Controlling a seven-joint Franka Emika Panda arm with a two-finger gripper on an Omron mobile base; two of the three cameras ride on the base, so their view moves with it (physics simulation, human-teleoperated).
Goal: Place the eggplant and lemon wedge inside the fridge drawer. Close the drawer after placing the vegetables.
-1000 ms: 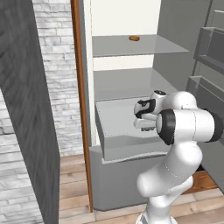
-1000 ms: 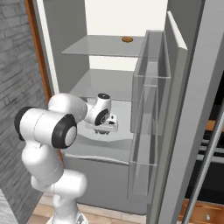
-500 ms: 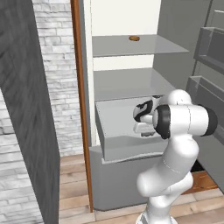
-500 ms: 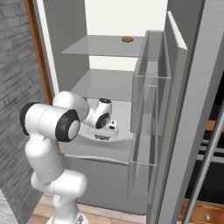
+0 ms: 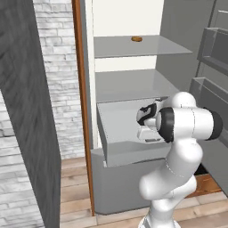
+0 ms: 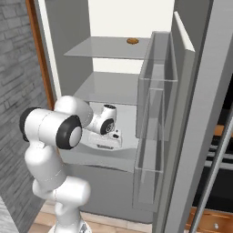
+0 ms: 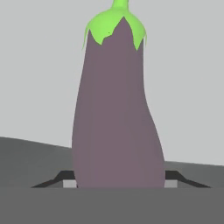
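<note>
The hand (image 7: 120, 184) pinches the eggplant (image 7: 117, 109) between its two dark fingertips (image 7: 65, 180), one pressed to each flank of the purple body, in the hand view. The eggplant runs straight away from the hand, its bright green cap and stem at the far end, against a plain pale grey surface beyond it.

From the left base camera, the white arm bends at a dark joint and carries the hand (image 5: 143, 116) over the drawer (image 5: 116, 133), which stands pulled out from the fridge, its pale grey floor directly under the hand and its flat front panel nearer the camera than the hand. The eggplant itself is too small or hidden to make out there.

From the right base camera, the hand (image 6: 108, 139) sits low over the drawer (image 6: 100, 157), with the fridge door's clear bins (image 6: 157, 118) off to its side. Two grey glass shelves (image 5: 129, 46) lie above the hand; a small orange-brown item (image 5: 136, 38) rests near the back of the upper one, well apart from the hand.
</note>
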